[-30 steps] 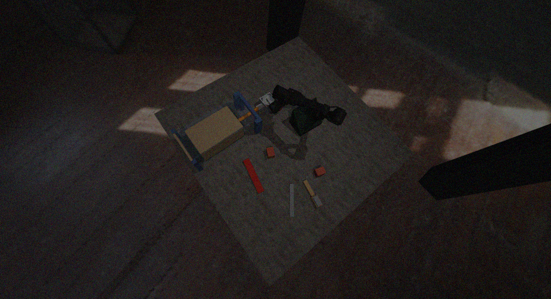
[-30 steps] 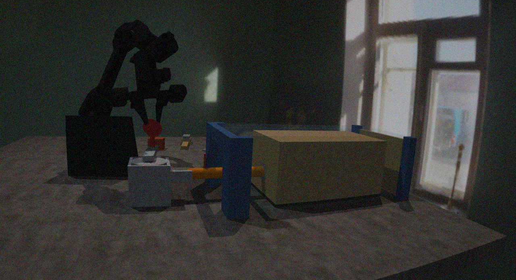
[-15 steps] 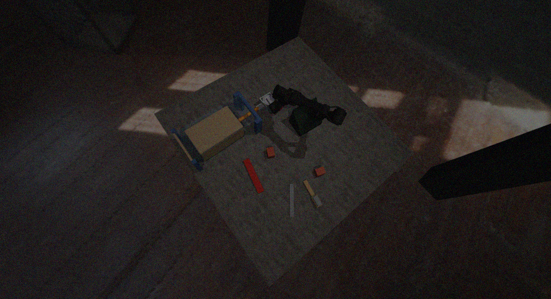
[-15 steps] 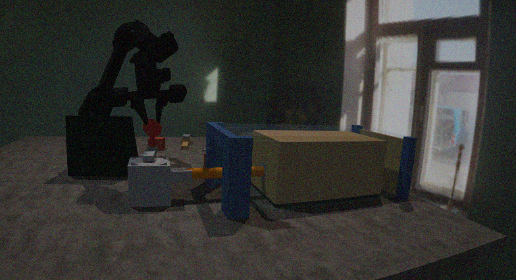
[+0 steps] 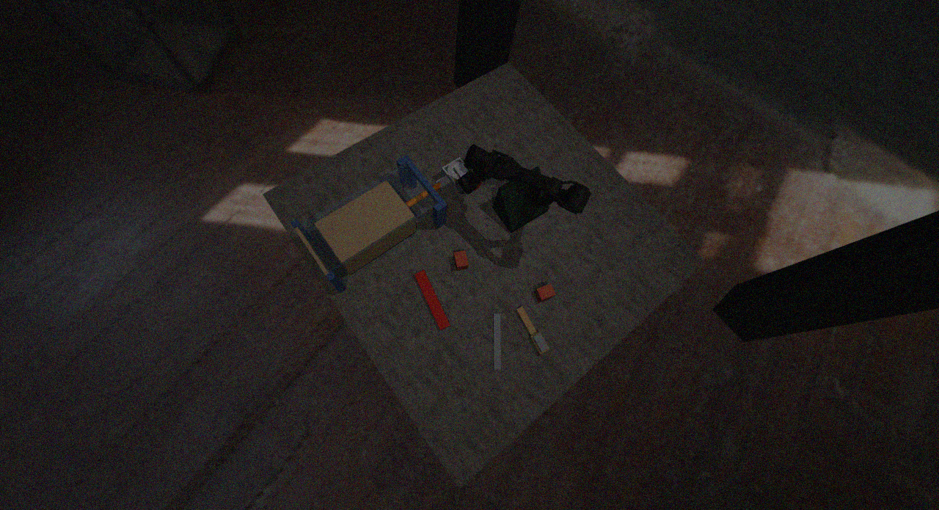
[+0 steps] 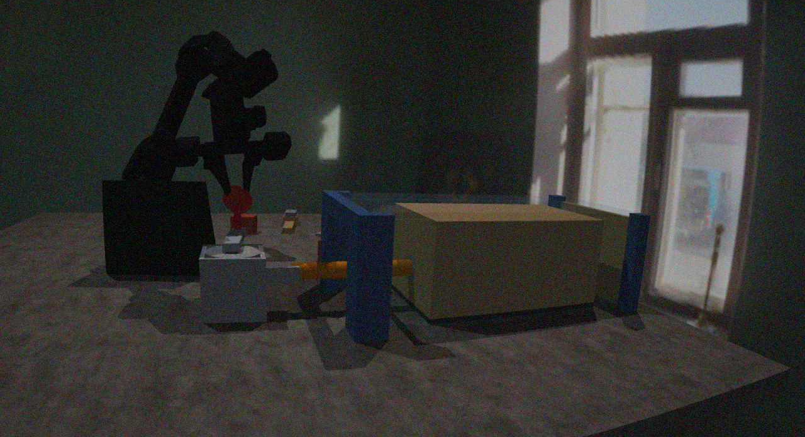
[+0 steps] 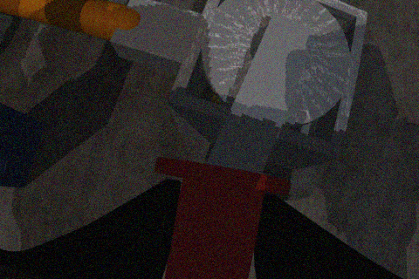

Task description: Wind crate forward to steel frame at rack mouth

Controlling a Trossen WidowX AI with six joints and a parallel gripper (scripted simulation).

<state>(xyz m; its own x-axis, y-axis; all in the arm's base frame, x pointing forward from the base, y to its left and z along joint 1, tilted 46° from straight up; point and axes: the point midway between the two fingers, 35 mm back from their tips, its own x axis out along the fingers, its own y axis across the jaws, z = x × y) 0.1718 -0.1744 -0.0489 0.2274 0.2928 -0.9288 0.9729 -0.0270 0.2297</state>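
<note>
One red knob (image 6: 236, 199) (image 7: 218, 218) is held in our jaws (image 6: 238, 193). The crate (image 5: 365, 226) (image 6: 506, 265) sits short of the blue frame (image 5: 421, 190) (image 6: 368, 271); we should turn slowly, keeping it flat.

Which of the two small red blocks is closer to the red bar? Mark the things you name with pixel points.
The block (image 5: 461, 260) beside the bar's (image 5: 431, 299) upper end; the other sits nearer the wooden-handled tool (image 5: 532, 330).

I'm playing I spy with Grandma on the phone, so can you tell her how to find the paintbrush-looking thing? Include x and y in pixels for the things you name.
Find the big tan box (image 5: 365, 226) (image 6: 515, 265) on the table, then the long red bar (image 5: 431, 299) near it. Keep going past the thin gray strip (image 5: 497, 341) to a small stick (image 5: 527, 321) (image 6: 288, 226). Only it has two colors: yellowish on one part, pale gray on the other.
</note>
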